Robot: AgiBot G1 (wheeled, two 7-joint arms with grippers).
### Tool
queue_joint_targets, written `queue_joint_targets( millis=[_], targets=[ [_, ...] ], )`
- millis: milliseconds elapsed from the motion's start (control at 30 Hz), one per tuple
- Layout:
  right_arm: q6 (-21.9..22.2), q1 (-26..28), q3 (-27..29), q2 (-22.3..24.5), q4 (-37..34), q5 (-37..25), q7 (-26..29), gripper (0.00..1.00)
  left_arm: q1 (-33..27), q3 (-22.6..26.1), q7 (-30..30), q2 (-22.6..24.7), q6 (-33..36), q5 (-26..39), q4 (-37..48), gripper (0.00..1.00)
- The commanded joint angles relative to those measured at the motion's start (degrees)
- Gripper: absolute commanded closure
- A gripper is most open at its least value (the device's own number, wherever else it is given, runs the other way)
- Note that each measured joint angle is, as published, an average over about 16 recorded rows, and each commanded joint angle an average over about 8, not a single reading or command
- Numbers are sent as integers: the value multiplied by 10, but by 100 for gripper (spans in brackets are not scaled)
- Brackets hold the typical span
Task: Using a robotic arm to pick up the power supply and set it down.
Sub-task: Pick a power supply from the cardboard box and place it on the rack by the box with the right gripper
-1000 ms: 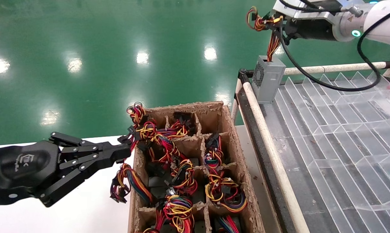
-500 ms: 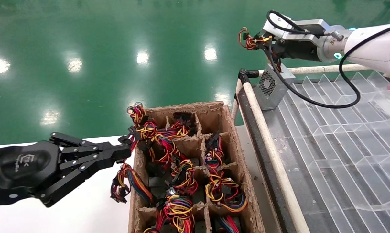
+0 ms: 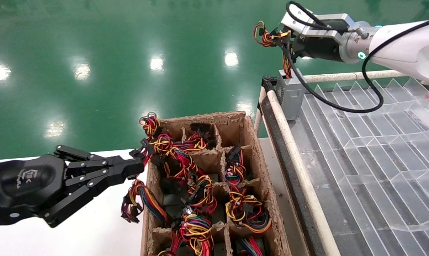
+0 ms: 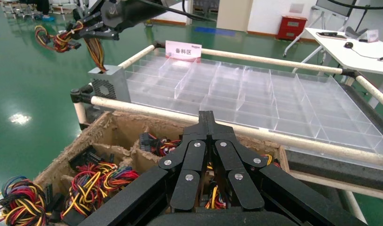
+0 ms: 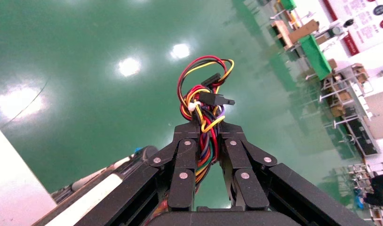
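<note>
The white robotic arm reaches in from the upper right. Its black right gripper is shut on the power supply's wire bundle, which sticks out past the fingertips. The silver-grey power supply hangs upright from those wires at the far left corner of the rack. I cannot tell whether its base touches the tray. My left gripper is shut and empty, parked beside the cardboard box's left wall.
A cardboard box with compartments holds several units with coloured wire bundles. To its right a rack with white tube rails carries a clear divided tray. The white table lies under the left arm; green floor beyond.
The right gripper has come down a little and moved left with the wire bundle. The power supply swung, tilted, and now hangs upright nearer the rack's corner post. The left arm stayed put.
</note>
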Motion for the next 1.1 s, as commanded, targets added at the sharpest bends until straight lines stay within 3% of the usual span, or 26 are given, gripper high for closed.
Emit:
queue_joint_targets(
  millis=[33, 67, 267, 333, 767, 1100],
  targets=[
    [1, -1, -1, -2, -3, -1, -1, 97, 0, 0, 0, 0, 0, 0, 0, 100],
    [0, -1, -1, -2, -4, -2, 0, 88, 0, 0, 0, 0, 0, 0, 0, 100],
    [-5, 3, -1, 1, -5, -1, 2, 13, 0, 0, 0, 0, 0, 0, 0, 100],
    [-7, 4, -1, 2, -5, -1, 3, 0, 0, 0, 0, 0, 0, 0, 0, 100],
    [-26, 13, -4, 6, -5, -5, 3, 0, 0, 0, 0, 0, 0, 0, 0, 100],
    [-94, 26, 10, 28, 6, 15, -7, 0, 0, 0, 0, 0, 0, 0, 0, 100]
  ],
)
